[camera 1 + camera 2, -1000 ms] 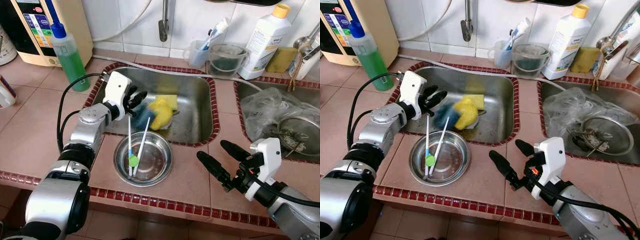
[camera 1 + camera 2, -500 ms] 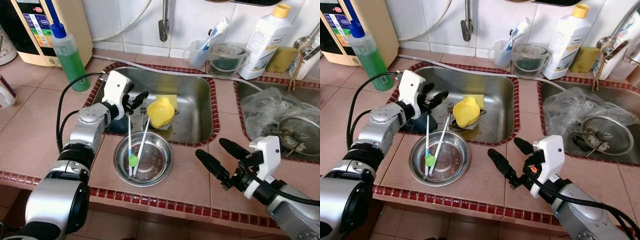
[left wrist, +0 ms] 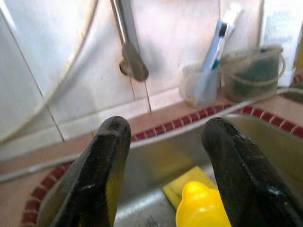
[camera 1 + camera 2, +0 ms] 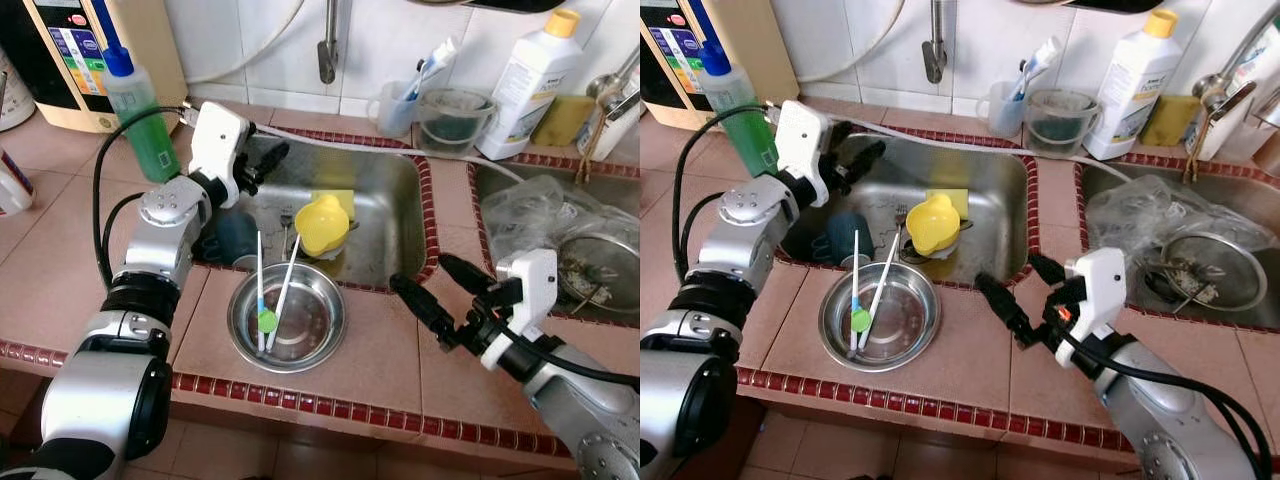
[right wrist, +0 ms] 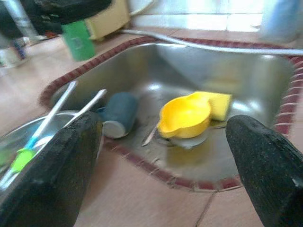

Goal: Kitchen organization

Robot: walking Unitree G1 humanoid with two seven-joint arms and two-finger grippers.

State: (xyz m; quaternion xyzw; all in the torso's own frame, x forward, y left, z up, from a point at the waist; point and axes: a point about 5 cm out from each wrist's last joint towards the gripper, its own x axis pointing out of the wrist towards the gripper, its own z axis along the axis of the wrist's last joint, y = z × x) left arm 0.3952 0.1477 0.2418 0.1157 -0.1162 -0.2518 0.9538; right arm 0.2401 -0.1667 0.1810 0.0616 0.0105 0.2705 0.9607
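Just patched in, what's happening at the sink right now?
The left claw hangs open and empty over the near-left corner of the steel sink basin. A dark blue cup lies on its side in that basin beside a yellow plastic cup and a yellow sponge. The right claw is open above the tiled counter, near the round steel bowl holding two white chopsticks.

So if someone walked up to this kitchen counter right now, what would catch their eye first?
Probably the bright yellow cup sitting in the steel sink, with a yellow sponge just behind it and a dark blue cup lying on its side nearby. Next, the steel bowl on the tiled counter in front, holding two white utensils. The left gripper hangs open over the sink's left edge, and the right gripper is open above the counter.
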